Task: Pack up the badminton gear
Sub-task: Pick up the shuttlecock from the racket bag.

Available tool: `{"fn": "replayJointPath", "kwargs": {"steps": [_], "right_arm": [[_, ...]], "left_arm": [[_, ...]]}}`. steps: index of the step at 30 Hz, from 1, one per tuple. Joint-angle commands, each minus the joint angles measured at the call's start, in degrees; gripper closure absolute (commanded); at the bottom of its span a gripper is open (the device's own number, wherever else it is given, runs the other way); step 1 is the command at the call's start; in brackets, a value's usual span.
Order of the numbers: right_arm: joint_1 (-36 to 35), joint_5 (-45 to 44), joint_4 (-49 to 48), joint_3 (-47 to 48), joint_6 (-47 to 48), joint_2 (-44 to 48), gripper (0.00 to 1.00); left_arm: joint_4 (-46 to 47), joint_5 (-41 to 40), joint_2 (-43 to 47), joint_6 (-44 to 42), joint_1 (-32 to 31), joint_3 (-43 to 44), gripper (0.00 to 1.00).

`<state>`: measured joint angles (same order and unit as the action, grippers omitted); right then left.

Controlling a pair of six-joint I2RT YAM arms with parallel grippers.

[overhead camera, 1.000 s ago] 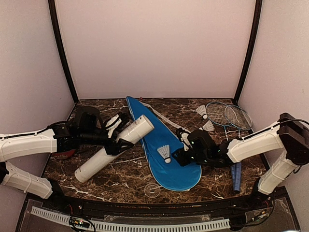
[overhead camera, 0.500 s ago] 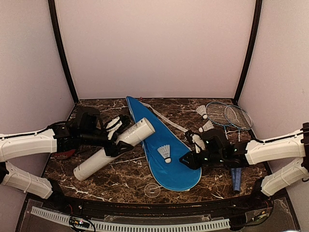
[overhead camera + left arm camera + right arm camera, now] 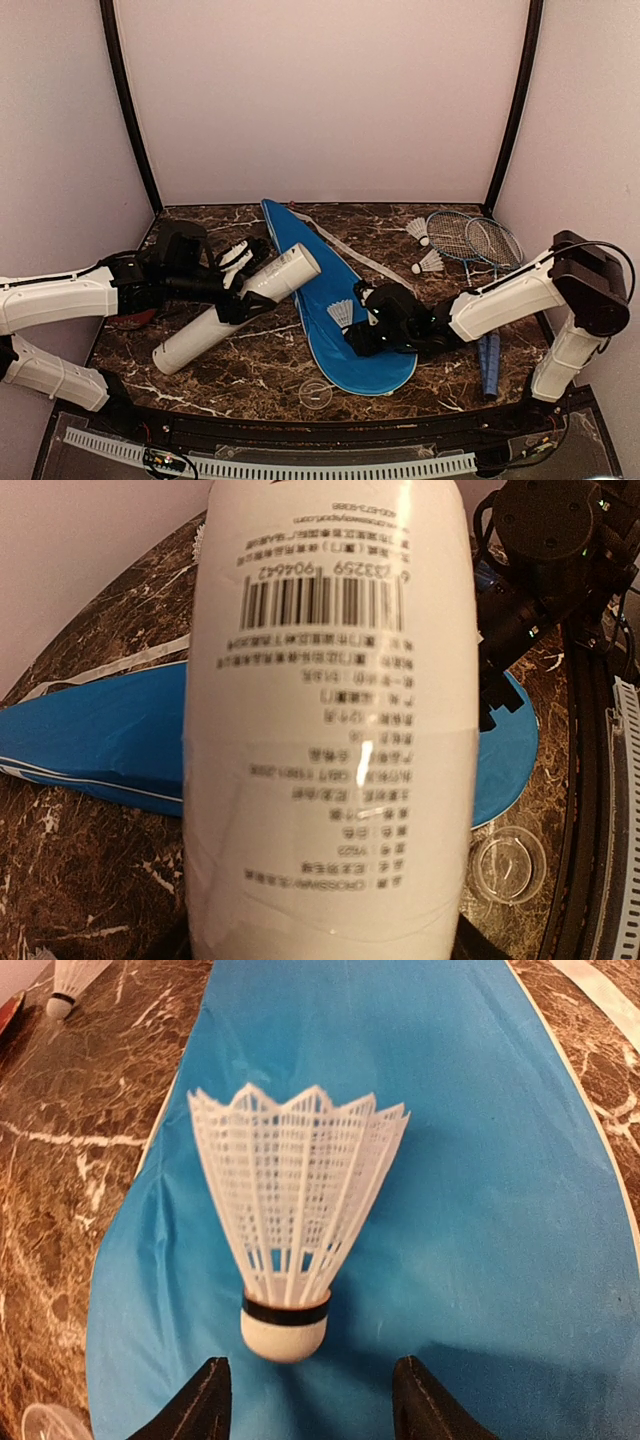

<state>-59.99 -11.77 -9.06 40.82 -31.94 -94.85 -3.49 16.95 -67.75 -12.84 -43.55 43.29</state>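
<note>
My left gripper (image 3: 244, 282) is clamped around the long white tube (image 3: 325, 730), which fills the space between those jaws. It looks stiff, light, glossy and a little slippery, so mid-length is the sensible hold. My right gripper (image 3: 312, 1402) stands open and empty, a finger on either side of a white shuttlecock (image 3: 295, 1230) lying just ahead on the blue racket cover (image 3: 480, 1210). Its mesh skirt would crush easily, so I'd pinch the rounded, black-banded cork base nearest my fingertips.

Open blue cover (image 3: 480, 1210) lies either side of the shuttlecock (image 3: 285, 1250), just ahead of the right gripper (image 3: 308, 1390) and its spread fingers (image 3: 207, 1405). To the left, the slanting white tube (image 3: 195, 345) bars the tabletop (image 3: 250, 375).
</note>
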Motion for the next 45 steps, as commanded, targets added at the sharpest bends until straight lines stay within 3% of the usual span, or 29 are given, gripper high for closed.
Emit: {"fn": "replayJointPath", "kwargs": {"steps": [1, 9, 19, 28, 36, 45], "right_arm": [[-0.4, -5.7, -2.1, 4.1, 0.7, -4.5, 0.43], [-2.6, -9.0, -1.9, 7.3, 3.8, -10.8, 0.5], [-2.7, -10.6, -0.9, 6.8, 3.5, -9.9, 0.72], [-2.2, -5.7, 11.0, 2.7, 5.0, 9.3, 0.76], [-1.7, 7.9, 30.1, 1.6, 3.9, 32.2, 0.76], [-1.7, 20.9, 42.9, 6.0, 2.1, 39.9, 0.76]], "left_arm": [[1.7, 0.9, 1.1, 0.3, 0.0, 0.2, 0.39], [1.8, 0.8, 1.4, 0.4, 0.0, 0.2, 0.39], [1.6, 0.5, 1.2, 0.1, 0.0, 0.2, 0.39], [0.2, 1.6, 1.5, -2.0, -0.4, 0.3, 0.39], [-1.3, 2.8, 3.2, -6.9, -3.2, -2.0, 0.39], [-3.3, -3.6, -1.3, -10.8, -12.4, -2.6, 0.4]]}}
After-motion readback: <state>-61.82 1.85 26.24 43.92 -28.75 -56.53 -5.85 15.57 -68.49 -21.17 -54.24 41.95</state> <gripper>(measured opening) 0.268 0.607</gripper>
